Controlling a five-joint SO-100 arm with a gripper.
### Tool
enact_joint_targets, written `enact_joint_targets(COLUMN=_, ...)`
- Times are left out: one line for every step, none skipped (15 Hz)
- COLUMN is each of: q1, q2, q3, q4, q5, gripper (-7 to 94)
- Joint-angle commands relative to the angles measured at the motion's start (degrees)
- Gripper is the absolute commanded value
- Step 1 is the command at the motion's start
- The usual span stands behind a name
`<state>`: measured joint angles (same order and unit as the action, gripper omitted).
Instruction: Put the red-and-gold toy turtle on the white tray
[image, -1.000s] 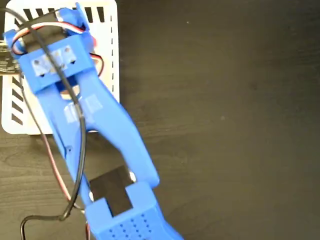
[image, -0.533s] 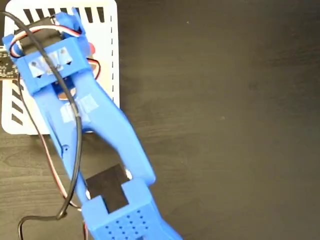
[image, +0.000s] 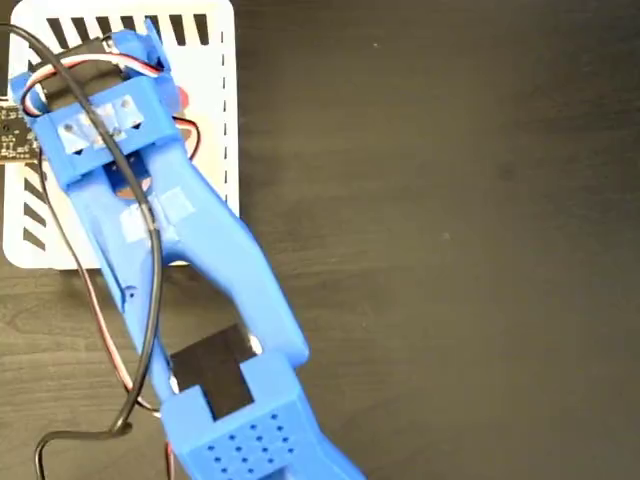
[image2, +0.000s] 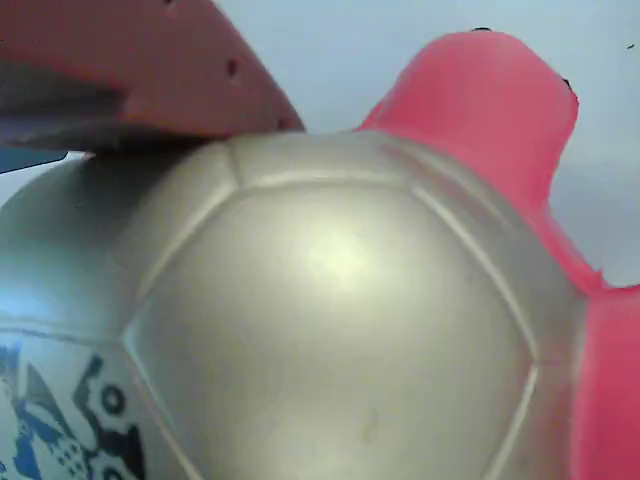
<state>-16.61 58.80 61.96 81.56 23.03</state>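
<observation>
Hobby workbench (likely), dark wood-grain table (image: 450, 250), printed blue arm (image: 200, 260)

Glossy smooth turtle shell (image2: 340, 330), matt white tray (image: 215, 110), dark wood-grain table (image: 450, 250), blue plastic arm (image: 210, 270).

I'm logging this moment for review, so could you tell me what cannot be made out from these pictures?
- Fixed view: the blue arm covers the gripper, so jaw state is unreadable; of the red-and-gold toy turtle only a red sliver shows.
- Fixed view: the white tray is partly hidden by the arm and cut off at the frame edge.
- Wrist view: the turtle's shell fills the frame; contact with the tray is hidden.
</observation>
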Motion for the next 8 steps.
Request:
enact_joint_targets(q1=-0.4, q2=3.1, q3=0.1, q4=-0.4, q5=0.5, gripper=38)
enact_joint_targets(q1=-0.4, q2=3.1, q3=0.4, q4=-0.5, q5=0.9, gripper=50)
enact_joint_targets(q1=-0.4, q2=3.1, q3=1.1, q4=-0.9, q5=1.1, gripper=59)
enact_joint_targets(q1=-0.5, q2=3.1, q3=1.4, q4=-1.1, q5=1.1, gripper=66)
enact_joint_targets(q1=-0.7, q2=3.1, q3=1.6, q4=-0.9, q5=1.1, gripper=67)
enact_joint_targets(q1=-0.8, q2=3.2, q3=1.7, q4=-0.9, q5=1.2, gripper=68)
enact_joint_targets(q1=-0.9, q2=3.2, q3=1.8, q4=-0.9, q5=1.3, gripper=68)
enact_joint_targets(q1=-1.0, q2=3.3, q3=2.0, q4=-0.9, q5=1.3, gripper=68)
